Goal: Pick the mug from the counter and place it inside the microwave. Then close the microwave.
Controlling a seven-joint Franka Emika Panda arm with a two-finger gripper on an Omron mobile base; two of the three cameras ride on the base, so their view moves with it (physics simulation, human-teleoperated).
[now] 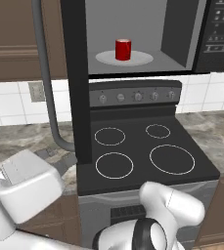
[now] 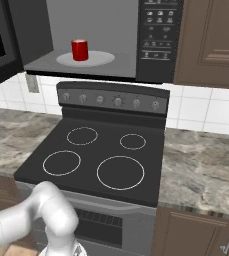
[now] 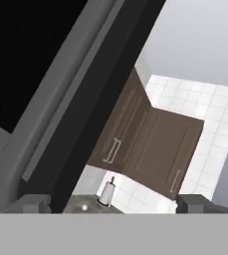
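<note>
Over on the left, the claw (image 3: 110,201) sits right up against the microwave's swung-out door (image 3: 46,89), its curved grey handle (image 1: 47,83) just beside it, fingertips (image 3: 33,203) spread wide apart with nothing between them. Up and to the right of the claw, the red mug (image 1: 123,49) stands upright on the white turntable plate (image 1: 140,59) inside the microwave (image 2: 158,35). Below that is the black stove (image 1: 147,151), with marbled counter (image 2: 201,165) on both sides.
</note>
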